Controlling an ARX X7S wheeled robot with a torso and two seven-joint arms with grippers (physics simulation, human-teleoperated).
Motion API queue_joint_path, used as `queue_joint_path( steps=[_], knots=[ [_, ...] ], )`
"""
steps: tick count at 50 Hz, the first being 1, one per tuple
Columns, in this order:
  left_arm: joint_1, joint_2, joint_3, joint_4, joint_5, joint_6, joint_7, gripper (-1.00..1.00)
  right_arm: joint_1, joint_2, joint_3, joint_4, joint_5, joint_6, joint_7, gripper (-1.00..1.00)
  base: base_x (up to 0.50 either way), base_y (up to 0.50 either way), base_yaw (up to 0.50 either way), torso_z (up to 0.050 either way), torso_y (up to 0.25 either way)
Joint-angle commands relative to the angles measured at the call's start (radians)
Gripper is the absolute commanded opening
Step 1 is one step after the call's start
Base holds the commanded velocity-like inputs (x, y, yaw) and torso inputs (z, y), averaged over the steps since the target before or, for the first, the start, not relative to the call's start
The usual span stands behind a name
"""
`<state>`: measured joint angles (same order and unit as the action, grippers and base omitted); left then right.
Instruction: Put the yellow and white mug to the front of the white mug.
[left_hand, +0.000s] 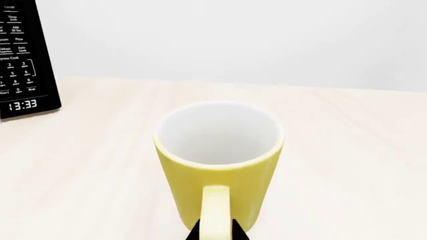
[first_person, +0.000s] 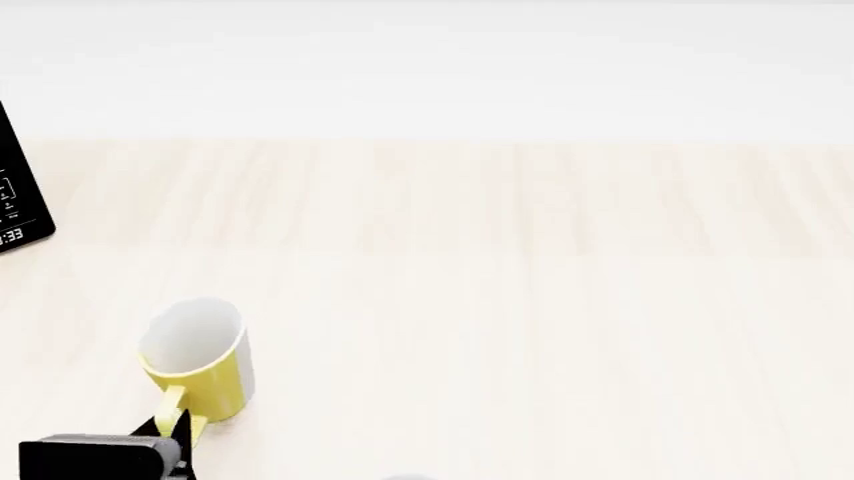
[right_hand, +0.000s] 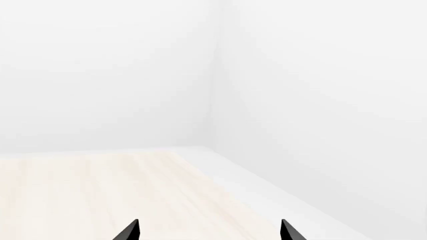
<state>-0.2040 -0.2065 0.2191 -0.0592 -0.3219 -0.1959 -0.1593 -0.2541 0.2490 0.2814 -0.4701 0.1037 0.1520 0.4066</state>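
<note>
Head view: the yellow and white mug (first_person: 198, 358) is seen upright on the light wood table (first_person: 534, 300), near-left, mouth open, yellow handle (first_person: 171, 408) turned toward the near edge. The left gripper (first_person: 171, 440) is placed right at that handle, dark fingertips on either side of it. In the left wrist view the handle (left_hand: 215, 212) is flanked closely by the two black tips (left_hand: 217, 233); the jaws are narrow and judged to be closed on the handle, though actual contact is cropped at the frame edge. Whether the mug base is on the table or just off it cannot be told.

The white mug is not clearly seen. Only a pale sliver (first_person: 407, 477) is cut by the near edge of the head view, right of the yellow mug; its identity cannot be confirmed.

A black microwave panel (first_person: 16, 200), clock reading 13:33, is seen at far left, well apart from the mug.

Right wrist view: the right gripper (right_hand: 209, 231) is held wide open, nothing between the tips, aimed at bare table and wall. It is idle.

Step in hand, as judged: grasp on the handle made, transport not yet done. The mug is not yet at its goal.

Next move calls for:
- the white mug to be located first; the head view probably needs tilting down
- a small lift, mug kept upright
- a carry rightward to the spot in front of the white mug, near but not touching
- a handle-only grip tends to swing, so a slow move is advised
</note>
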Motion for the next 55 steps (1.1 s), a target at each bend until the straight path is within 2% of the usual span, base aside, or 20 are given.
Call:
queue_joint_path(
  steps=[1, 4, 5, 6, 7, 8, 9, 11, 14, 15, 21, 24, 28, 35, 43, 55],
  knots=[
    [-0.072, -0.062, -0.005, -0.004, -0.030, 0.039, 0.102, -1.00, -0.002, 0.004, -0.002, -0.001, 0.003, -0.001, 0.004, 1.00, 0.00, 0.00, 0.00, 0.000, 0.000],
    [-0.150, -0.080, 0.000, -0.086, -0.062, 0.057, 0.200, -1.00, 0.001, 0.005, -0.007, 0.001, 0.000, 0.002, 0.006, 1.00, 0.00, 0.00, 0.00, 0.000, 0.000],
    [-0.184, -0.094, 0.030, -0.138, -0.025, 0.130, 0.265, -1.00, 0.000, 0.005, -0.007, 0.000, 0.001, 0.001, 0.006, 1.00, 0.00, 0.00, 0.00, 0.000, 0.000],
    [-0.201, -0.098, 0.035, -0.154, -0.028, 0.122, 0.279, -1.00, -0.001, 0.006, -0.006, 0.000, 0.002, 0.001, 0.006, 1.00, 0.00, 0.00, 0.00, 0.000, 0.000],
    [-0.246, -0.100, 0.023, -0.185, -0.074, 0.055, 0.302, -1.00, -0.002, 0.006, -0.004, 0.001, 0.003, 0.000, 0.007, 1.00, 0.00, 0.00, 0.00, 0.000, 0.000],
    [-0.282, -0.105, 0.030, -0.222, -0.067, 0.065, 0.327, -1.00, -0.002, 0.006, -0.002, 0.001, 0.005, -0.001, 0.007, 1.00, 0.00, 0.00, 0.00, 0.000, 0.000],
    [-0.331, -0.124, 0.039, -0.245, -0.125, 0.027, 0.437, -1.00, -0.002, 0.007, -0.003, 0.002, 0.003, 0.001, 0.009, 1.00, 0.00, 0.00, 0.00, 0.000, 0.000],
    [-0.383, -0.142, 0.052, -0.290, -0.121, 0.046, 0.505, -1.00, 0.000, 0.007, -0.004, 0.003, 0.003, 0.002, 0.009, 1.00, 0.00, 0.00, 0.00, 0.000, 0.000],
    [-0.454, -0.189, 0.076, -0.314, -0.199, -0.042, 0.675, -1.00, 0.005, 0.008, -0.011, 0.005, -0.002, 0.006, 0.011, 1.00, 0.00, 0.00, 0.00, 0.000, 0.000],
    [-0.481, -0.201, 0.081, -0.341, -0.204, -0.028, 0.729, -1.00, 0.007, 0.009, -0.016, 0.006, -0.006, 0.008, 0.012, 1.00, 0.00, 0.00, 0.00, 0.000, 0.000],
    [-0.563, -0.239, 0.077, -0.387, -0.270, -0.099, 0.852, -1.00, 0.007, 0.011, -0.022, 0.005, -0.011, 0.011, 0.016, 1.00, 0.00, 0.00, 0.00, 0.000, 0.002],
    [-0.576, -0.266, 0.086, -0.353, -0.303, -0.133, 0.920, -1.00, 0.010, 0.013, -0.027, 0.004, -0.015, 0.014, 0.018, 1.00, 0.00, 0.00, 0.00, 0.000, 0.000],
    [-0.580, -0.299, 0.078, -0.286, -0.360, -0.186, 0.968, -1.00, 0.008, 0.014, -0.027, 0.002, -0.015, 0.014, 0.020, 1.00, 0.00, 0.00, 0.00, 0.000, 0.000],
    [-0.582, -0.314, 0.090, -0.215, -0.388, -0.235, 0.976, -1.00, 0.007, 0.016, -0.029, 0.003, -0.014, 0.011, 0.022, 1.00, 0.00, 0.00, 0.00, 0.000, 0.000],
    [-0.555, -0.294, 0.149, -0.123, -0.361, -0.224, 0.986, -1.00, 0.004, 0.018, -0.029, 0.003, -0.010, 0.005, 0.023, 1.00, 0.00, 0.00, 0.00, 0.000, 0.000],
    [-0.595, -0.264, 0.173, -0.057, -0.371, -0.275, 0.949, -1.00, 0.000, 0.021, -0.024, 0.002, 0.000, 0.002, 0.026, 1.00, 0.00, 0.00, 0.00, 0.000, 0.000]
  ],
)
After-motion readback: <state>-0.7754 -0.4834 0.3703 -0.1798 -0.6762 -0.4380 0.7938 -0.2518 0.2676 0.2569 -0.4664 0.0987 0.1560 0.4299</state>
